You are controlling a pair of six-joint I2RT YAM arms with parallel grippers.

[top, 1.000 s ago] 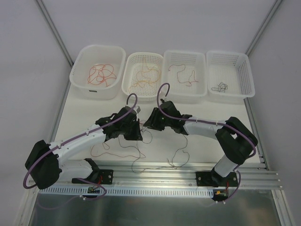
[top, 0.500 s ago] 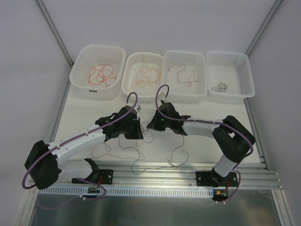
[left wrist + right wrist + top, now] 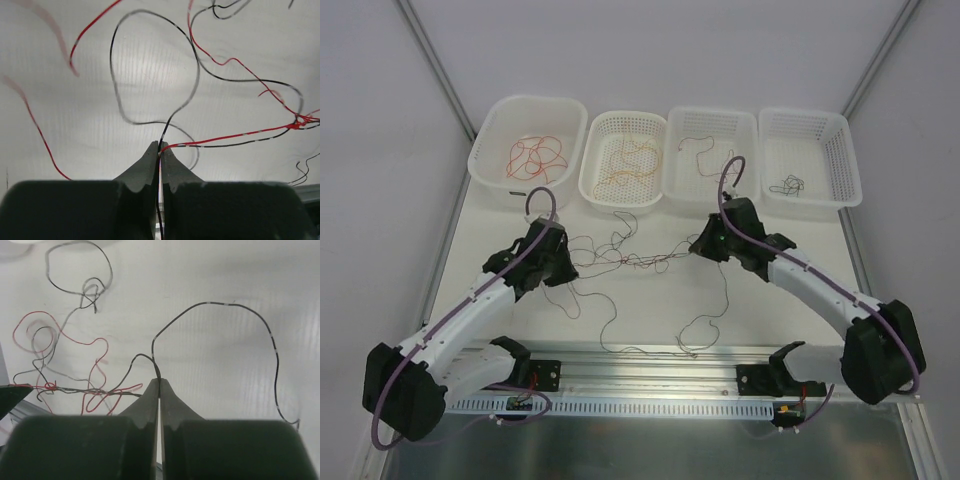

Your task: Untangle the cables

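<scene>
My left pincer [image 3: 160,150] is pressed fully together. A thin black strand and a red one run out from between its tips, so I have both pinched. My right pincer [image 3: 159,385] is closed just as tight, nipping a single black strand that arches away to the right in a wide loop.

Between the two, the cables [image 3: 630,258] run as a loose line across the middle of the bench [image 3: 770,310], red and black wires twisted together, with a small red knot [image 3: 298,123] along the way. From overhead I cannot say for sure whether that line is lifted off the surface or lying on it. Slack loops trail from it toward my near edge, and one long strand [image 3: 705,318] curls down close to the rail [image 3: 720,368].

Along the far edge stands a row of white containers. The left tub [image 3: 533,100] holds red wires [image 3: 535,157], and the next basket [image 3: 623,116] holds orange ones [image 3: 625,165]. The third basket [image 3: 712,112] has a dark red-brown strand [image 3: 705,152], and the rightmost basket [image 3: 803,113] a small black bundle [image 3: 786,184].
</scene>
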